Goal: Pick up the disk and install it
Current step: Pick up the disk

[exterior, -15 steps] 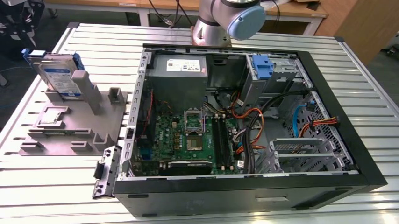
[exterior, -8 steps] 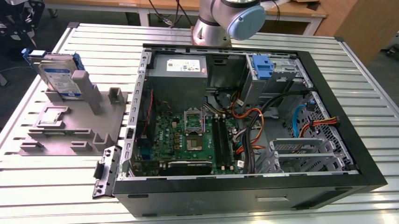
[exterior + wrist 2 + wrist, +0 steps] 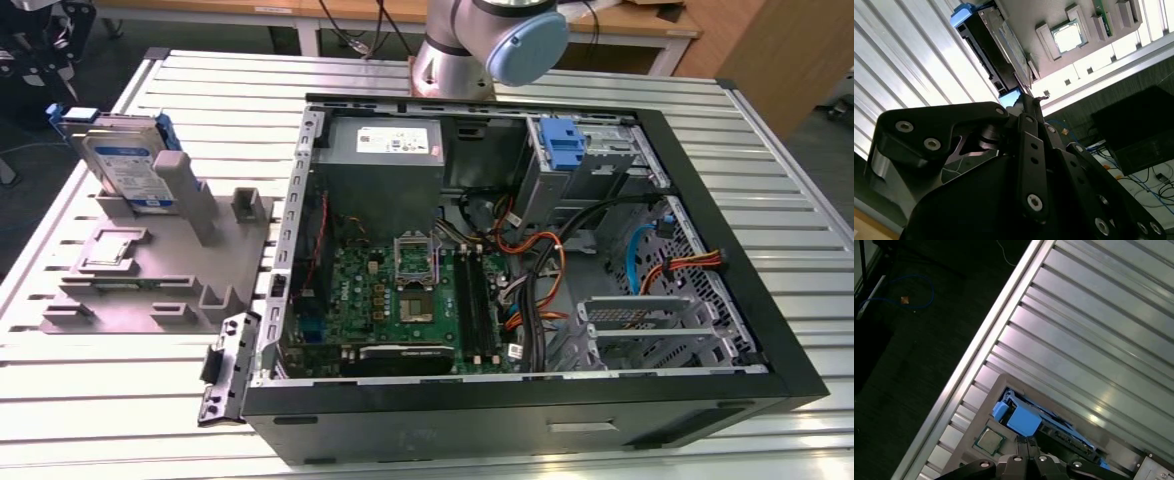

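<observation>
The disk (image 3: 127, 160) is a silver-grey drive with a white and blue label in a blue carrier. It leans upright on a grey fixture (image 3: 147, 270) at the exterior view's left. In the second wrist view the disk (image 3: 999, 45) lies just beyond the tip of my gripper (image 3: 1026, 100). In the first wrist view my gripper (image 3: 1026, 442) sits right by the blue carrier end of the disk (image 3: 1024, 417). I cannot tell whether it touches the carrier. Nothing is held.
An open computer case (image 3: 747, 300) fills the table's middle and right, with motherboard, cables and a grey drive cage carrying an upright blue latch (image 3: 563, 140). A processor chip (image 3: 990, 440) rests on the fixture beside the disk. The ribbed metal table's edge (image 3: 979, 350) runs close by.
</observation>
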Controlling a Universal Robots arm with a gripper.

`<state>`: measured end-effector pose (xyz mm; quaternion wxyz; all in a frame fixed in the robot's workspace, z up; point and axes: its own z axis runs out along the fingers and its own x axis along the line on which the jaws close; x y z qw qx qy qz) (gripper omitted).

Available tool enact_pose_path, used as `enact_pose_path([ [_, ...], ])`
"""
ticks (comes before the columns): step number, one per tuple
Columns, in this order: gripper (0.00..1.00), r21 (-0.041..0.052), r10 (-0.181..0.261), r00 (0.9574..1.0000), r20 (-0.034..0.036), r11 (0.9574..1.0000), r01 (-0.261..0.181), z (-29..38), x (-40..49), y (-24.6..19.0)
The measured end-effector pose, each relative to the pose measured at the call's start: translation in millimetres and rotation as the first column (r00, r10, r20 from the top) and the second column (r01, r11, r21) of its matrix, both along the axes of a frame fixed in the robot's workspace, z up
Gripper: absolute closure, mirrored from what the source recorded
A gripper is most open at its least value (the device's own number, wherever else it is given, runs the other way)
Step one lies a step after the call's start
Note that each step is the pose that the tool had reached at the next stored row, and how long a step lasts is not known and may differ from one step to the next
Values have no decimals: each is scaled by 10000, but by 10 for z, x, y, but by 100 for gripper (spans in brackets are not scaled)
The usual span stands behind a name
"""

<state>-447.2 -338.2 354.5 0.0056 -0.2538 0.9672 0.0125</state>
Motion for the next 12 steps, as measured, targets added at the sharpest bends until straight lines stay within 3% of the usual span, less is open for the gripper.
enact_pose_path([
  [7,90,0,112,9999,0,9999,-112,0,0,0],
  [12,90,1,929,9957,1,9957,-929,-1,0,0],
])
